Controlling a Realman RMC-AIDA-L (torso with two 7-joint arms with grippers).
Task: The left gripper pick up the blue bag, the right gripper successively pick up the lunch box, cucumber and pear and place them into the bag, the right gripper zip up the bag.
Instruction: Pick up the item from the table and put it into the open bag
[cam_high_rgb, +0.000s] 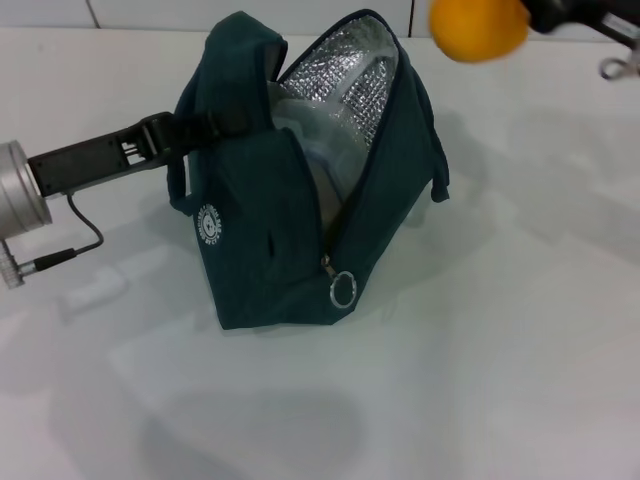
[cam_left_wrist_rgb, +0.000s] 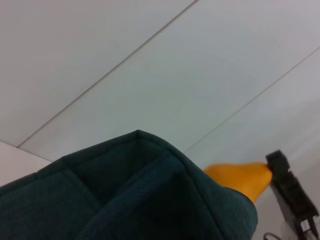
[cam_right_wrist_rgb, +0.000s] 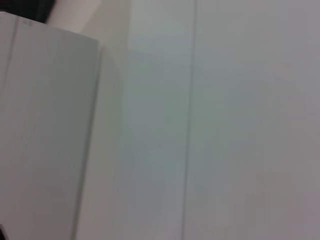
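Now my right end effector (cam_high_rgb: 530, 15), clamped on the pear (cam_high_rgb: 478, 28), hangs above and right of the blue bag (cam_high_rgb: 290, 240)'s open mouth; the left end effector (cam_high_rgb: 185, 130) grips its handle.

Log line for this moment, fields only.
left gripper: shut on blue bag, mouth open | right gripper: carrying pear above bag, not yet in | zip: open
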